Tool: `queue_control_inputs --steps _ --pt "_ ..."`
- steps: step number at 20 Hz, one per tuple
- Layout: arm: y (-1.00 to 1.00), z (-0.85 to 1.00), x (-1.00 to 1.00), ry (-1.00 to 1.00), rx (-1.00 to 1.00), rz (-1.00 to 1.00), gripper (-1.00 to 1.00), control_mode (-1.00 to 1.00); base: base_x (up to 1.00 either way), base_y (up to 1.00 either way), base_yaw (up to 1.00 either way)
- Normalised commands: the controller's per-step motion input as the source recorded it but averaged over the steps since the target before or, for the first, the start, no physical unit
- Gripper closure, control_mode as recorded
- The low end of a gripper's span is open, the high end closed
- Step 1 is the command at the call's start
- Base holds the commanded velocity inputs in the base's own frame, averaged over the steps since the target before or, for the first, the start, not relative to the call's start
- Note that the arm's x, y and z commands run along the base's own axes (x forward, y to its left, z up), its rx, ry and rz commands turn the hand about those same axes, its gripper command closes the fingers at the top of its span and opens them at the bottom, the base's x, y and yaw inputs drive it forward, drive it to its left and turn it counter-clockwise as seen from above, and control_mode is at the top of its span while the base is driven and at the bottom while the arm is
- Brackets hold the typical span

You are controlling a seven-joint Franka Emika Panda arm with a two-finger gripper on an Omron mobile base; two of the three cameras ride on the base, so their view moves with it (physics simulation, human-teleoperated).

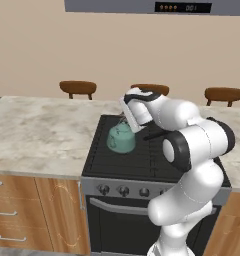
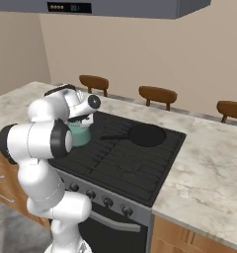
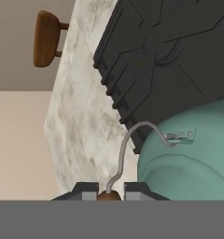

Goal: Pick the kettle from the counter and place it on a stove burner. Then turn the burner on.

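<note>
Here you see the end effector (image 3: 109,192) pinched on the brown grip of the kettle (image 1: 121,138), its two tips closed against that knob with the thin wire bail arching away toward the teal body. Holding by the handle's top lets the kettle hang below the wrist, spout clear of the fingers, so the body can settle flat.

Take the stove (image 1: 142,155) as your landmark. The kettle is over its rear left grate section, the stove burner (image 3: 163,46) nearest the desk (image 1: 37,135) on that side; you cannot tell from these views whether its base already rests on the grate or hangs just above it. The black frying pan (image 2: 146,134) occupies the rear right of the stove, handle pointing toward the kettle, well apart from it. The silver knobs (image 1: 123,190) line the stove's front panel, below the grate.

By the look of it, the carrying step is nearly done: placement on the burner comes first, then release, then a reach down to a front knob. The risk lies in letting go before the base is seated, which could tip the kettle off the grate bars.
</note>
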Motion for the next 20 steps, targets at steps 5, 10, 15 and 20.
queue_control_inputs --steps 5,10,15,20 --pt "0.0 -0.24 0.0 0.0 0.0 0.0 1.0 -1.0 0.0 0.0 0.0" --pt "0.0 -0.09 0.0 0.0 0.0 0.0 -1.0 -1.0 0.0 0.0 0.0" --pt "0.0 0.0 0.0 0.0 0.0 0.0 -1.0 -1.0 0.0 0.0 0.0" --pt "0.0 0.0 0.0 0.0 0.0 0.0 -1.0 -1.0 0.0 0.0 0.0"
